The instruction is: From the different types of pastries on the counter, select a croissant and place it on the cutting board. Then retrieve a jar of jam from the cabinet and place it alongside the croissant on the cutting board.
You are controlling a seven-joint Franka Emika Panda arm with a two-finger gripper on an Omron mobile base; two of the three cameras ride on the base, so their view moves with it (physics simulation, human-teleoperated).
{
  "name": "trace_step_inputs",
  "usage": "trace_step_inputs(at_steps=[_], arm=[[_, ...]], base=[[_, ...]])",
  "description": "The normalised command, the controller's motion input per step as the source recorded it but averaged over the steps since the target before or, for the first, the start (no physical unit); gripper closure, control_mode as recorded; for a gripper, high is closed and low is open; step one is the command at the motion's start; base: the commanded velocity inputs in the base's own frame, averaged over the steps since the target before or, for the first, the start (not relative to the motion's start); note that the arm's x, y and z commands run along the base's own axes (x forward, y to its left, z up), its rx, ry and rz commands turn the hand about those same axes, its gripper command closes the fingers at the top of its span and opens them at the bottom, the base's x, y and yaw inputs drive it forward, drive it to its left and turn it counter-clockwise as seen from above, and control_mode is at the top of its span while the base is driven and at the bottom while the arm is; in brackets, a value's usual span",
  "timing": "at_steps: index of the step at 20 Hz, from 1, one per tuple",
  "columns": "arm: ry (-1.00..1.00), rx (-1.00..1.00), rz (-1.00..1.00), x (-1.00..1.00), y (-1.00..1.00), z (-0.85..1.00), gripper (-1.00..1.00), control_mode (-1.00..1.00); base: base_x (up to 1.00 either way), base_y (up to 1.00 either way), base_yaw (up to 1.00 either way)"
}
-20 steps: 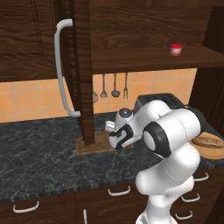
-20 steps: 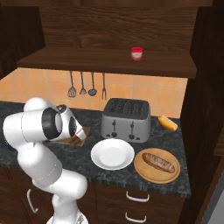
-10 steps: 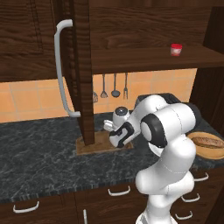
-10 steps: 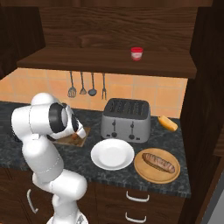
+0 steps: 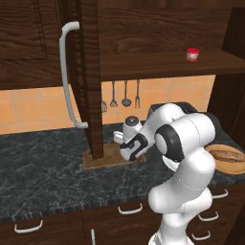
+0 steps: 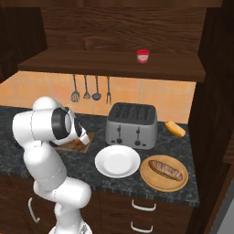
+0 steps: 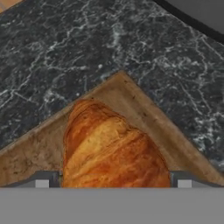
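The counter [image 5: 43, 162] looks like polished dark stone, black-grey with pale marbled veins and a faint sheen. On it the cutting board [image 7: 140, 109] is matt brown wood, its grain streaked and stained darker in places. The croissant [image 7: 109, 153] has a glossy, golden-orange crust with ridged, flaky layers. The cabinet [image 5: 91, 72] is dark, grained wood with a smooth, pale metal-looking bar handle [image 5: 67, 76]. The toaster [image 6: 131, 124] is brushed grey metal. The plate [image 6: 117, 161] is smooth, white and ceramic-looking. The jar of jam [image 6: 143, 56] looks like clear glass under a red lid. The loaf [image 6: 165, 169] has a rough brown crust and lies on a pale wooden disc [image 6: 151, 179].
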Motion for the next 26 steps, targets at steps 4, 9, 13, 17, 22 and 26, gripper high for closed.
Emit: trace_step_inputs(at_steps=[4, 9, 13, 17, 22, 26], arm=[[0.0, 0.01, -0.01, -0.28, -0.01, 0.28, -1.0, -1.0], [0.01, 0.0, 0.0, -0.02, 0.0, 0.74, -1.0, -1.0], [0.06, 0.0, 0.0, -0.07, 0.0, 0.73, -1.0, -1.0], [0.11, 0.0, 0.0, -0.01, 0.0, 0.44, -1.0, -1.0], [0.03, 0.0, -0.01, -0.12, 0.0, 0.42, -1.0, -1.0], [0.0, -0.02, -0.03, -0.24, 0.0, 0.44, -1.0, -1.0]], base=[[0.0, 0.0, 0.0], [0.0, 0.0, 0.0], [0.0, 0.0, 0.0], [0.0, 0.0, 0.0], [0.0, 0.0, 0.0], [0.0, 0.0, 0.0]])
